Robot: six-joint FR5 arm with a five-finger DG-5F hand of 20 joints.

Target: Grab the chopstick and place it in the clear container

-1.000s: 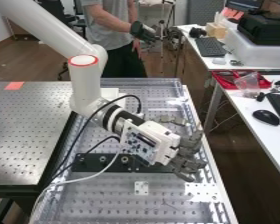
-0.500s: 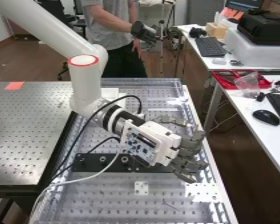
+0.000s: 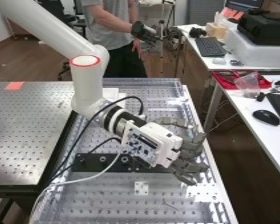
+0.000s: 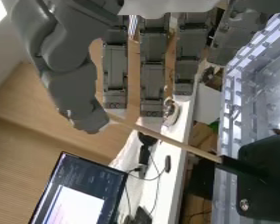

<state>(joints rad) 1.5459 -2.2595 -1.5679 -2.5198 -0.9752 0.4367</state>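
- Chopstick [image 4: 177, 144]: in the wrist view I see a thin wooden stick. One part is near the tip of the thumb on the hand [image 3: 189, 152], and the other end meets a black block [image 4: 267, 172]. I can't tell if the thumb touches it.
- The hand [image 4: 152, 70] is open. Its fingers hang straight and are not wrapped around anything.
- In the high view, the hand is a bit right of the middle of the frame, over the shiny bench [image 3: 111, 200] full of little holes.
- The big white arm [image 3: 87, 90] comes from the upper left.
- A keyboard [image 3: 210, 46] and a red tray [image 3: 224, 80] are at the upper right, and a black mouse [image 3: 265, 117] is at the right edge.
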